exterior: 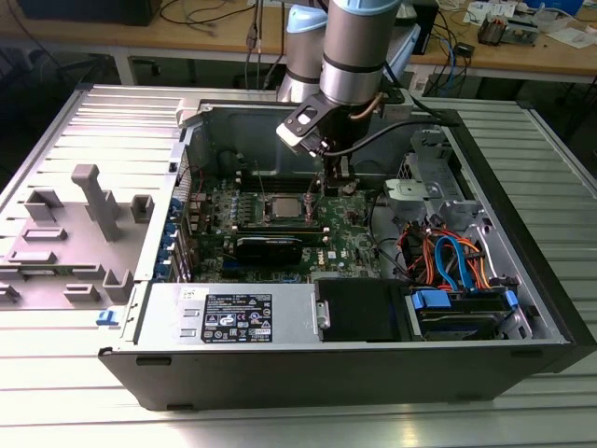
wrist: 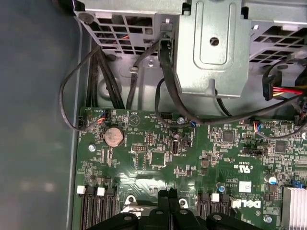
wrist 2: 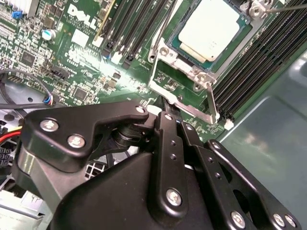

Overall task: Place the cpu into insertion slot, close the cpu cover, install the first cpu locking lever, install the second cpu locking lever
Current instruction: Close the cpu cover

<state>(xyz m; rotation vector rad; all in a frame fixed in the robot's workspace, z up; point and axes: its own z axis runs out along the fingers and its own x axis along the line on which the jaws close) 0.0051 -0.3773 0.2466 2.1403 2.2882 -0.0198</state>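
Observation:
The cpu (wrist 2: 211, 31), a pale silver square, lies flat in the insertion slot (exterior: 269, 209) on the green motherboard (wrist: 158, 143). The silver cpu cover (wrist 2: 184, 61) stands open at the slot's edge, off the cpu. One thin locking lever (wrist 2: 211, 98) runs along the slot's side, and another wire lever (wrist 2: 285, 6) pokes out at the far corner. In both wrist views my black gripper (wrist 2: 165, 108) has its fingers (wrist: 163, 195) pressed together with nothing visible between them. Its tips are just beside the silver bar at the slot's edge. In the exterior view the gripper (exterior: 338, 187) hangs on the exterior view's right of the cpu (exterior: 284, 207).
Long black memory slots (wrist 2: 249, 67) flank the socket. A metal drive cage (wrist: 211, 48) and loose black cables (wrist: 165, 72) rise behind the board. The power supply (exterior: 233, 317), blue and orange cables (exterior: 448, 261) and the case walls (exterior: 522, 233) close in the work area.

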